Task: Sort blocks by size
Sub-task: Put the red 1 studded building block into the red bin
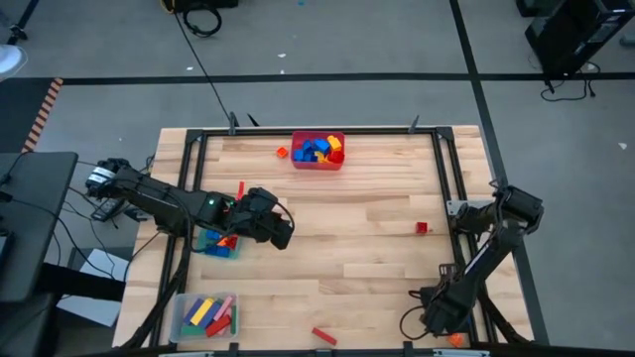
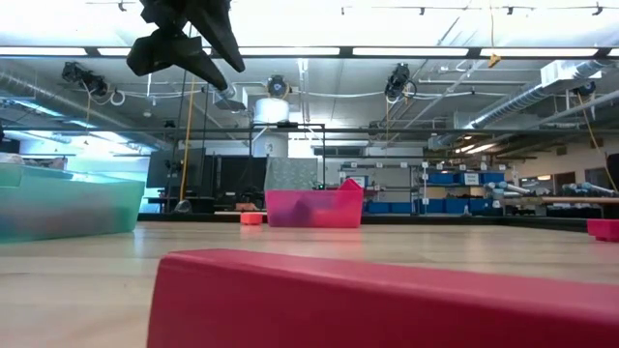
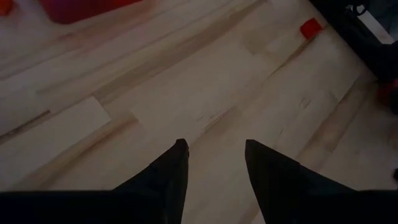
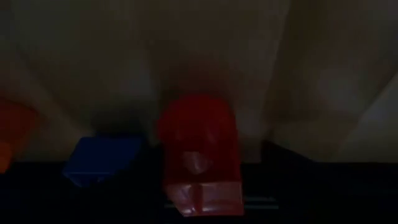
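Observation:
My left gripper (image 1: 281, 231) (image 3: 214, 146) hangs open above bare wood, right of the green bin (image 1: 216, 243); nothing is between its fingers. My right gripper (image 1: 432, 319) is low at the table's near right corner. Its wrist view is dark and shows a red block (image 4: 199, 155), a blue block (image 4: 102, 158) and an orange block (image 4: 12, 134) close ahead. Loose blocks lie on the table: a small red one (image 1: 422, 228), a red one (image 1: 324, 337) by the near edge, an orange one (image 1: 282, 152) and a red bar (image 1: 241, 190).
A red bin (image 1: 317, 164) with several blocks stands at the far edge. A clear bin (image 1: 181, 315) with several blocks sits at the near left. An orange block (image 1: 456, 339) lies by the right arm. Black rails (image 1: 442, 149) frame the table.

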Controlling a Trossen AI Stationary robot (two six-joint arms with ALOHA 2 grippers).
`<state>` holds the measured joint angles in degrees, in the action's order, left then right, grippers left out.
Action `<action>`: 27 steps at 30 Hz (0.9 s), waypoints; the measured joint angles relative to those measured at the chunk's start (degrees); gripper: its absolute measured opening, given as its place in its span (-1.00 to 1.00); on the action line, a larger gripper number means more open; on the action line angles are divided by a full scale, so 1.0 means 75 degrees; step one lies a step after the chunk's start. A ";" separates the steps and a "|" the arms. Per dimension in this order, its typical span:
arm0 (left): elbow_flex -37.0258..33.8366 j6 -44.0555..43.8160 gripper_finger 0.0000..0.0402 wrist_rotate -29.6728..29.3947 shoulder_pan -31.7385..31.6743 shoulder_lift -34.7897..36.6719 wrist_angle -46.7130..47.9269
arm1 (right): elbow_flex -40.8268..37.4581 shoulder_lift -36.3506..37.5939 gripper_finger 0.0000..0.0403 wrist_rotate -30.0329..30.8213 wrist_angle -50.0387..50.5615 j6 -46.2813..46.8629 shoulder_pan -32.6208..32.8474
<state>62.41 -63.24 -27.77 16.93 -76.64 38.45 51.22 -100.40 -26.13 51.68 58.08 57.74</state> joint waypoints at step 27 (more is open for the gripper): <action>0.0000 0.1615 -0.16 -0.0005 -0.0006 0.0003 -0.0173 | 0.0000 0.1982 -0.29 0.6535 -0.0107 0.2629 -0.1107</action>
<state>62.41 -51.12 -27.80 16.88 -76.62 37.15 51.22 -85.54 22.88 50.88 77.80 49.43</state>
